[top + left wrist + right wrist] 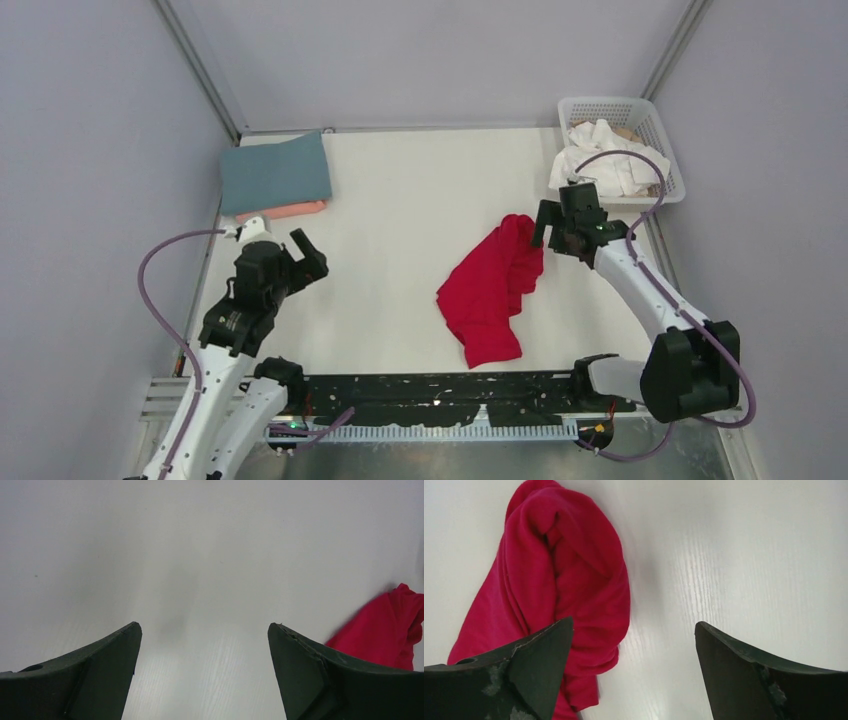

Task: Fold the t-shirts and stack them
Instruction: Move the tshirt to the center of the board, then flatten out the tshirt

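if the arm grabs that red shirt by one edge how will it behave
Probably floppy: the red t-shirt lies crumpled in soft folds, so it should hang and unfurl from a pinch. Likely light, being thin cloth. If pushed, it would probably bunch on the smooth table rather than slide whole.

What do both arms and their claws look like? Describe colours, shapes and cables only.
The left arm and right arm have white links with chunky black joints. Each trails a looping lilac lead: the left cable and the right cable. The left claw has two plain black wedge-shaped fingers. The right claw matches, but its fingers show pale scuffs.
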Available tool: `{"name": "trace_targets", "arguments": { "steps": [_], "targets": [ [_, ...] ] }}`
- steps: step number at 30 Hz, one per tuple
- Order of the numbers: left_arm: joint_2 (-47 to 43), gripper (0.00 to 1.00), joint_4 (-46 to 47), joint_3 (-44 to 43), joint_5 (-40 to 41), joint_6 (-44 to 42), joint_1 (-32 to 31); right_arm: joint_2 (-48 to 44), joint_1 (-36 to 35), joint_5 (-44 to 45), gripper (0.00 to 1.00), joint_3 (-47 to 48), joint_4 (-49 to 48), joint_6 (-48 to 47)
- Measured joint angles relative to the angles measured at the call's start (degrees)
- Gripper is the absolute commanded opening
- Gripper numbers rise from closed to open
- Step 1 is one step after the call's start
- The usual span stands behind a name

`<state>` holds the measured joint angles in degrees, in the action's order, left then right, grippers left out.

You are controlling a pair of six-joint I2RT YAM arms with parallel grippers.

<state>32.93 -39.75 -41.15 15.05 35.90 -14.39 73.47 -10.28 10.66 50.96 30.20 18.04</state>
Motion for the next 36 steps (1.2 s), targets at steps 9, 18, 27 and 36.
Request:
{"name": "trace_targets", "arguments": {
  "steps": [9, 18, 27, 36],
  "targets": [
    [9.6, 0.99, 1.8, 0.6, -6.5, 1.2, 0.0, -13.0, -18.6, -2.9, 0.97, 0.0, 4.6, -3.1],
    [10.3, 0.99, 3.2, 2.1, -8.2, 1.6, 0.0, 2.6, -52.6, -5.0, 0.9, 0.3, 7.0, 1.1],
    [7.2, 0.99, 3.9, 4.7, -10.1, 2.8, 0.0, 11.5, -56.1, 5.7, 0.55, 0.1, 8.0, 7.4],
    [2.2, 0.99, 3.4, 6.0, -9.4, 2.9, 0.0, 15.5, -56.0, 13.6, 0.06, -0.9, 7.3, 9.7]
  ]
}}
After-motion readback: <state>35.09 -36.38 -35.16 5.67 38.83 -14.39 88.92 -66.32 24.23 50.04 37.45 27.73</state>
